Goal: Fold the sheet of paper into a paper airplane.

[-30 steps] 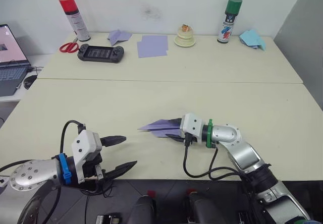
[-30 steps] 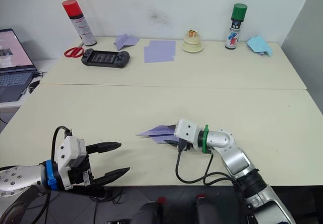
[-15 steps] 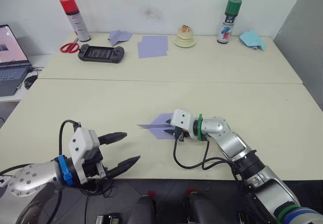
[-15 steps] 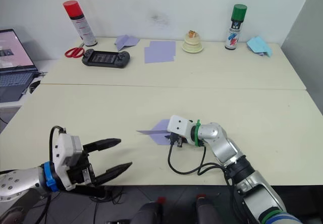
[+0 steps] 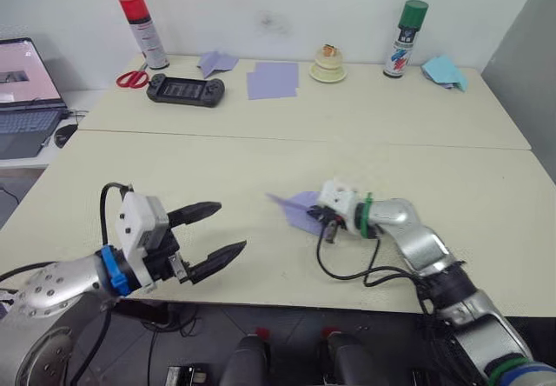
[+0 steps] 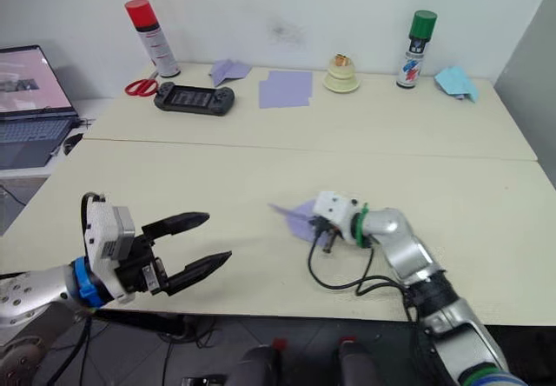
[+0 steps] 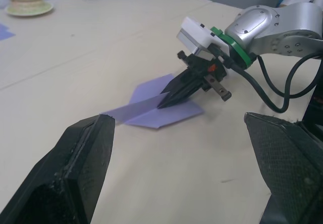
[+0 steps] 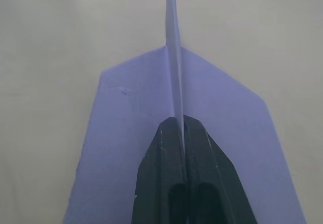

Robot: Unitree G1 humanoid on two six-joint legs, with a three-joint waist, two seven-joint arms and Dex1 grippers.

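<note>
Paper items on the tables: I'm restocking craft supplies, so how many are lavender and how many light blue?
Lavender: 3 (paper airplane pinched by the right gripper, flatter folded plane, overlapping flat sheets counted as one)
Light blue: 1 (folded paper)
Total: 4

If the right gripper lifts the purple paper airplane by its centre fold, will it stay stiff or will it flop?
The paper airplane, thin paper, is probably very light. The right gripper pinches its upright centre fold, which likely stiffens it lengthwise, while the flat wings may droop.

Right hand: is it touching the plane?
Touching. In the right wrist view the right hand has its fingers shut on the plane's upright centre fold.
</note>
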